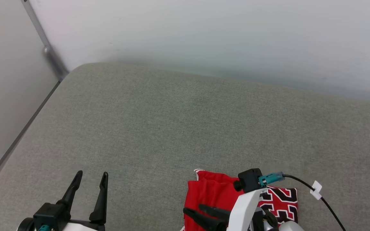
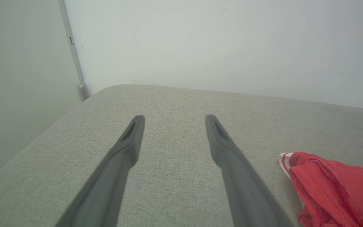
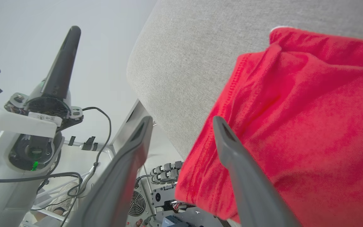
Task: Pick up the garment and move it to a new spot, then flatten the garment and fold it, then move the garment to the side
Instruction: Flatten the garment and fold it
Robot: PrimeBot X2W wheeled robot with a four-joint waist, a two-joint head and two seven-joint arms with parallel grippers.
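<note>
The garment (image 1: 210,192) lies folded into a small red bundle at the near right of the grey padded table (image 1: 172,122). Black-and-white print shows on its right part, and striped trim at its far left corner (image 2: 285,159). My right gripper (image 1: 195,210) is open at the garment's near left edge, fingers pointing left. In the right wrist view one finger of the right gripper (image 3: 182,121) lies over the red garment (image 3: 295,110) and the other is beyond the table's edge, where the cloth hangs over slightly. My left gripper (image 1: 92,174) is open over bare table at the lower left, its fingers (image 2: 131,142) holding nothing.
A pale wall runs behind the table, with a metal strip (image 1: 47,49) in the left corner. The table's rounded left edge (image 1: 27,128) runs along a pale side wall. A black cable (image 1: 316,192) trails from my right wrist. The robot's base and wiring (image 3: 156,195) sit below the near edge.
</note>
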